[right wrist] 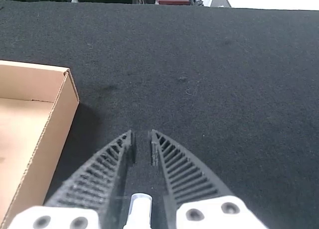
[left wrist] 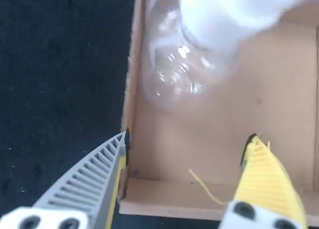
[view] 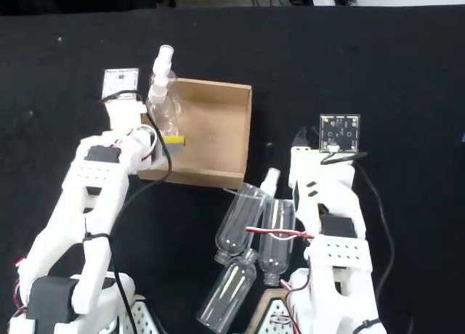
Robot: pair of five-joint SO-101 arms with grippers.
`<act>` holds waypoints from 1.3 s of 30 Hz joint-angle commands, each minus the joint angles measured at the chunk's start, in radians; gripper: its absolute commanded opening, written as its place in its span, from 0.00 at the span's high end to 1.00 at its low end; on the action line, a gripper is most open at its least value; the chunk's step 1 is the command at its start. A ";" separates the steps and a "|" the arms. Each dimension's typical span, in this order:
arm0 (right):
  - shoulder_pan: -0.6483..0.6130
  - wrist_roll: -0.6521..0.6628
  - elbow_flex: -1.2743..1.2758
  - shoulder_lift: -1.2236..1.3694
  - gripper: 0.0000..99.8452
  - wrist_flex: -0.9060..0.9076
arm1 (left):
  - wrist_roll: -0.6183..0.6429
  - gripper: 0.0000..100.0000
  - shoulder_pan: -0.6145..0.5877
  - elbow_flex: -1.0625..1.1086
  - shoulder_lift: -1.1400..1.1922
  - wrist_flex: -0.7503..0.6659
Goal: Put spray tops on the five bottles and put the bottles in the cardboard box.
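Over at the left wall of the cardboard box [view: 218,134], my left gripper [left wrist: 188,136] hangs with its fingers wide apart. The grey one is at the wall, the yellow one is inside, and they grip nothing. Just beyond their tips a clear bottle [view: 166,105] with a white spray top [view: 164,58] stands tilted inside the box, against that wall.

My right gripper [right wrist: 141,137] sits low over the black table [right wrist: 209,64], just right of the box. Its fingers are almost together, with nothing between the tips.

Three more bottles lie on their sides between the arms, near the box's front wall: one [view: 238,218], another [view: 277,236] and a third [view: 229,290]. A second spray top [view: 270,178] lies at their far end; I cannot tell whether it is fitted.
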 commanded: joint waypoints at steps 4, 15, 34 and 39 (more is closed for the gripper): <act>0.021 0.008 -0.012 -0.012 0.96 -0.029 | 0.003 0.66 -0.030 -0.113 -0.048 0.012; 0.018 0.006 -0.015 -0.012 0.96 -0.029 | -0.002 0.66 -0.151 -0.148 -0.035 0.140; 0.018 0.006 -0.012 -0.012 0.96 -0.029 | -0.002 0.73 -0.145 0.027 -0.035 0.043; 0.018 0.006 -0.012 -0.012 0.96 -0.029 | 0.006 0.73 -0.099 0.074 -0.035 -0.005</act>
